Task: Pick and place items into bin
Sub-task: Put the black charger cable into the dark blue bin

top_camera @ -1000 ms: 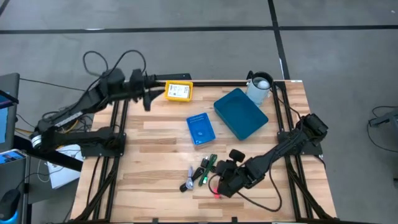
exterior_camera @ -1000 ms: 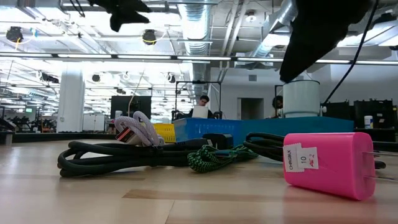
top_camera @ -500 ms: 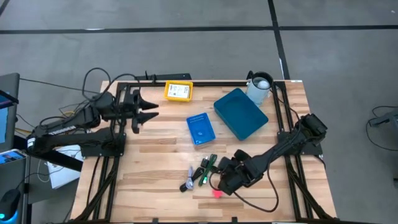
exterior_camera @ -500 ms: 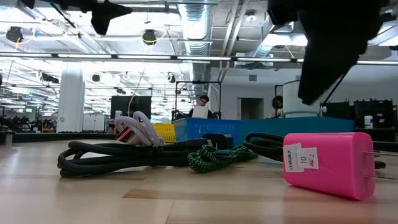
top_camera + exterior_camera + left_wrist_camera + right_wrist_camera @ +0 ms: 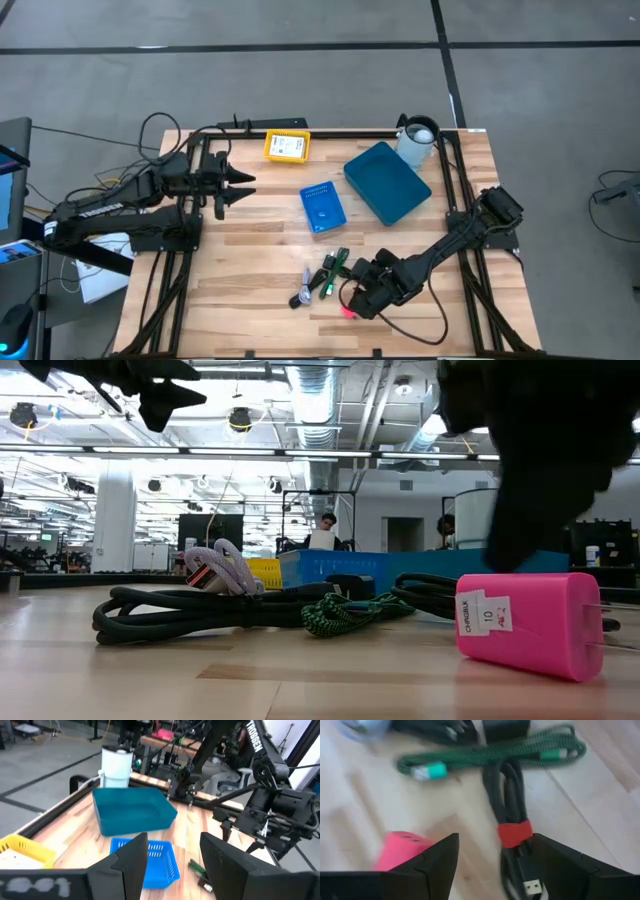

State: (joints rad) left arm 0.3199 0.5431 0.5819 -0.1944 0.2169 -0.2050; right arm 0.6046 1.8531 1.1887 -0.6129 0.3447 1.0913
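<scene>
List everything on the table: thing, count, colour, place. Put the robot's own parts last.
Pink charger: one, pink with a white label, near edge of the table by the right gripper.
Cables: a few, one green braided, one black with a red band, one pale, bundled at near centre.
Small blue basket: one, blue, table centre.
Large blue bin: one, teal blue, right of the basket.
Yellow box: one, yellow, far edge.
White container: one, white, far right corner.
Table: one, light wood.
Left gripper: open and empty, over the left side.
Right gripper: open, just above the pink charger and cables.
</scene>
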